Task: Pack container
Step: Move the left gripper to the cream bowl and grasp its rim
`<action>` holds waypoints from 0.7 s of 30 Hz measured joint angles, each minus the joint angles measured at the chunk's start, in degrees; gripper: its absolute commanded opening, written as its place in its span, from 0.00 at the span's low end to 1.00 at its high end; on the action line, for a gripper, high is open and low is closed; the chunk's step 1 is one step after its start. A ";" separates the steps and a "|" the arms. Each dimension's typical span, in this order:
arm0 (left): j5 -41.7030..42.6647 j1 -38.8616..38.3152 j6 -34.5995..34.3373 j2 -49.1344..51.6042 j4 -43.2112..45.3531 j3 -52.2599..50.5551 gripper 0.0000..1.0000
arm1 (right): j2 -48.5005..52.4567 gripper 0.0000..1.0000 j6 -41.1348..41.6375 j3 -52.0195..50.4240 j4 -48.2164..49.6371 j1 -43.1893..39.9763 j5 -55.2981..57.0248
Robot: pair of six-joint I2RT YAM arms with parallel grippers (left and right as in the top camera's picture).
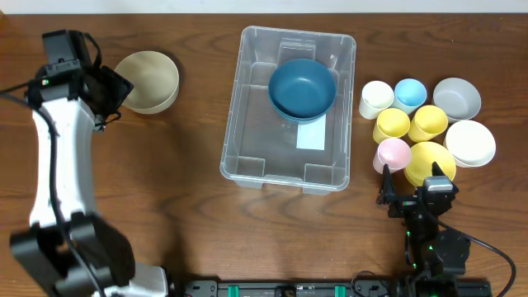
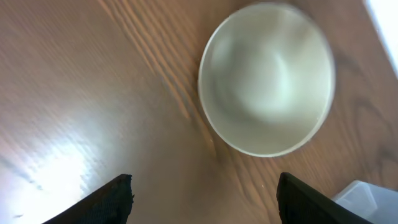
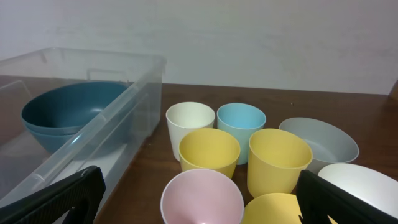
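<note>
The clear container (image 1: 247, 107) stands at the table's middle with a white label on its base and stacked dark blue bowls (image 1: 302, 87) inside. It also shows in the right wrist view (image 3: 93, 134). My left gripper (image 1: 115, 92) is open and empty, just left of a beige bowl (image 1: 150, 80). In the left wrist view the beige bowl (image 2: 267, 78) lies ahead of the open fingers (image 2: 205, 199). My right gripper (image 1: 417, 194) is open and empty at the front right, just before a pink cup (image 3: 202, 199).
Right of the container stand a white cup (image 1: 376, 99), a light blue cup (image 1: 410, 92), two yellow cups (image 1: 392, 125) (image 1: 428, 122), a pink cup (image 1: 393, 153), a yellow bowl (image 1: 429, 162), a grey bowl (image 1: 457, 98) and a white bowl (image 1: 470, 142).
</note>
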 measured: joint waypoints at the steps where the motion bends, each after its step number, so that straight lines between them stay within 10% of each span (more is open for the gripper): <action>1: 1.27 0.48 -0.15 1.55 0.66 -0.11 0.75 | 0.00 0.99 0.00 0.00 0.00 0.00 0.00; 21: 10.08 2.03 -1.84 18.18 11.02 -0.48 0.55 | 0.00 0.99 0.00 0.00 0.00 0.00 0.00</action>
